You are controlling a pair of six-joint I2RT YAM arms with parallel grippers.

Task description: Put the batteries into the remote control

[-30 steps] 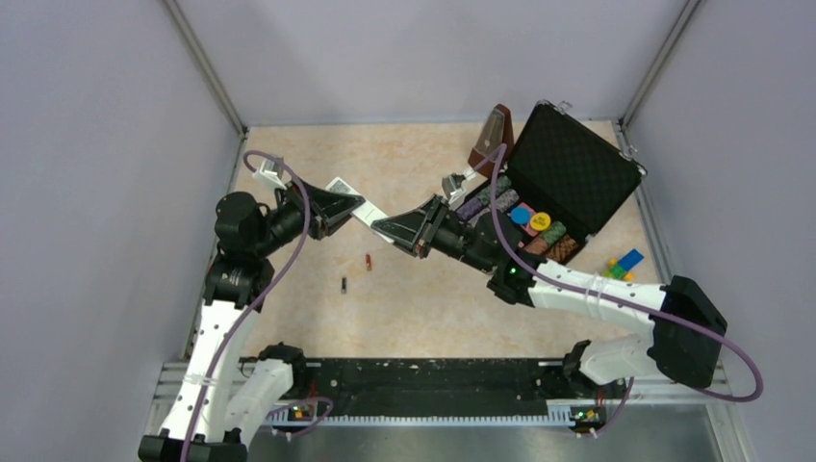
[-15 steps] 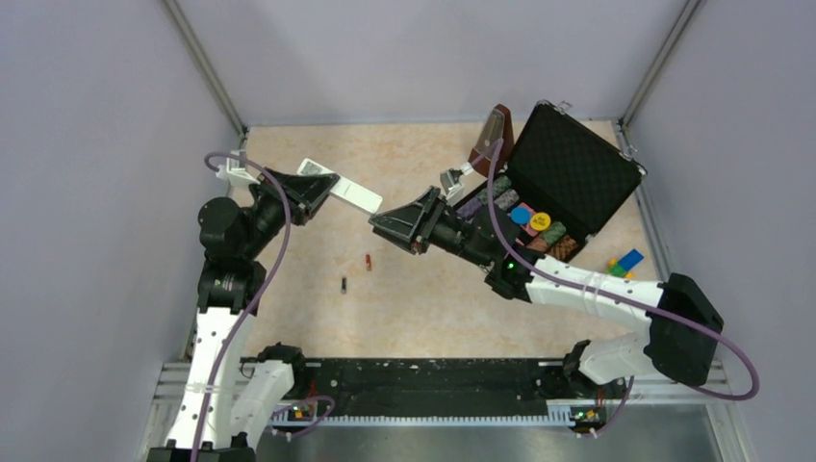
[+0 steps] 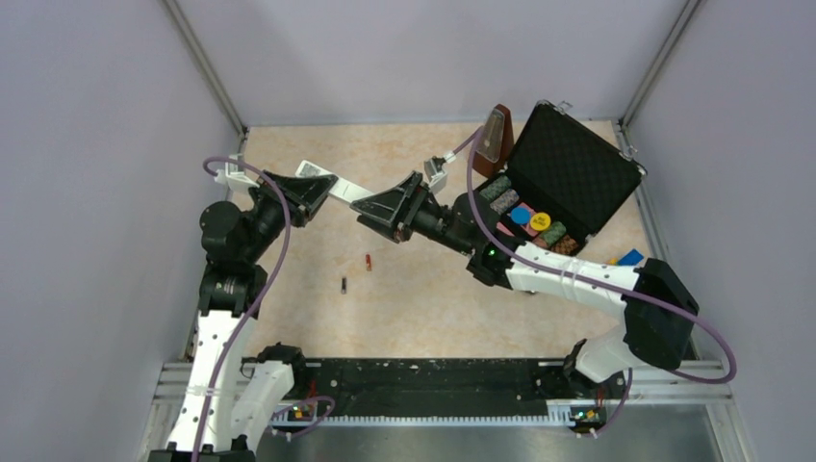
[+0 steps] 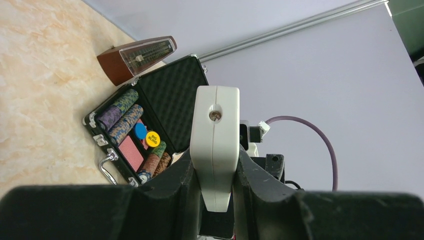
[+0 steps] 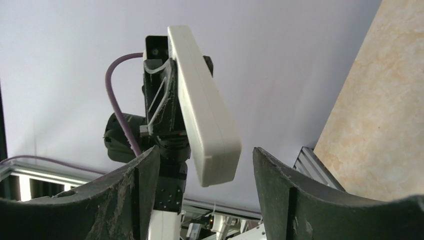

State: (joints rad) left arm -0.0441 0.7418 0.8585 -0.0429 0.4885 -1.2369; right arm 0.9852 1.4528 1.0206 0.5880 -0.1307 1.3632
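Note:
My left gripper point(image 3: 313, 192) is shut on the white remote control point(image 3: 332, 186) and holds it in the air, its free end pointing right. In the left wrist view the remote point(image 4: 216, 135) stands end-on between the fingers point(image 4: 175, 180). My right gripper point(image 3: 370, 205) is open, its jaws on either side of the remote's free end point(image 5: 206, 117) without touching it. The red battery point(image 3: 368, 261) and the black battery point(image 3: 344, 284) lie on the table below, apart from both grippers.
An open black case point(image 3: 553, 192) of poker chips sits at the back right, with a brown metronome point(image 3: 495, 135) beside its open lid. Coloured toy blocks point(image 3: 625, 260) lie right of the case. Grey walls close in the table point(image 3: 404, 308).
My left gripper lifted the remote up and back to the left. My right gripper then moved left after it, and its open jaws now stand round the remote's free end.

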